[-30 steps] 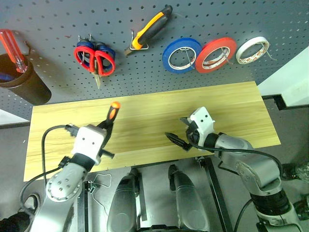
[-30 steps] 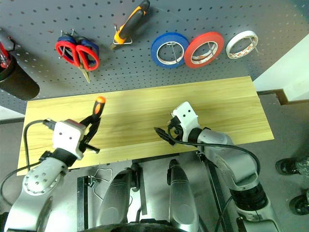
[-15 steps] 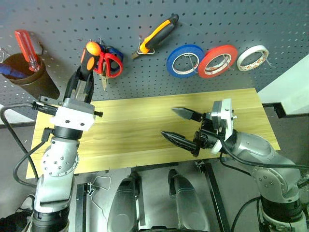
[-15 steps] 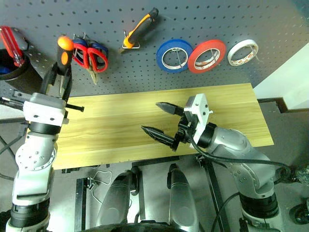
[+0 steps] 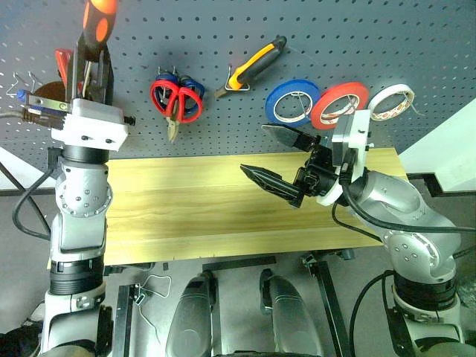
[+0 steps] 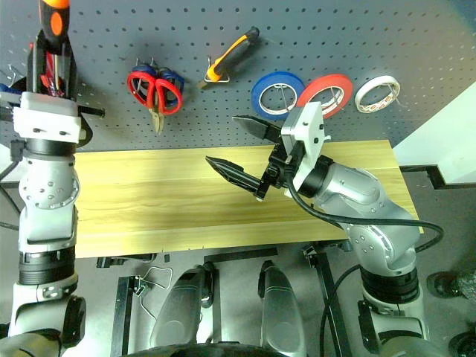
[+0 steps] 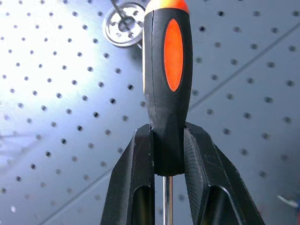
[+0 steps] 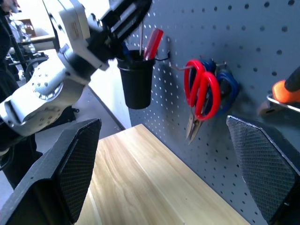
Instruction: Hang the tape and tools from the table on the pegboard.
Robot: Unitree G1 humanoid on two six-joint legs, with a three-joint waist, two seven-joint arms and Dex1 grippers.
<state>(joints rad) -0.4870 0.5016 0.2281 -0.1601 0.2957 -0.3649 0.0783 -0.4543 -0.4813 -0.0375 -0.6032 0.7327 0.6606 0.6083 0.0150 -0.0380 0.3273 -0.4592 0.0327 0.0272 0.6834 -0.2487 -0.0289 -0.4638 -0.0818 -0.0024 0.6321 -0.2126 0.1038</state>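
My left tool point(image 7: 168, 154) grips the screwdriver point(image 7: 167, 84) by its handle, raised near the pegboard's point(image 5: 372, 30) upper left corner; right tool point(image 5: 277, 162) released. Recommend lowering it shaft-first into the black cup point(image 8: 136, 78).

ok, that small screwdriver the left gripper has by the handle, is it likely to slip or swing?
The screwdriver looks rigid, so probably no flop. The left gripper pinches only the handle's narrow base, so it may pivot if bumped. The rubbery-looking black grip probably resists slipping.

Screwdriver point(image 7: 167, 70) shaft visible between left pincer point(image 7: 167, 154) fingers; handle top cropped.
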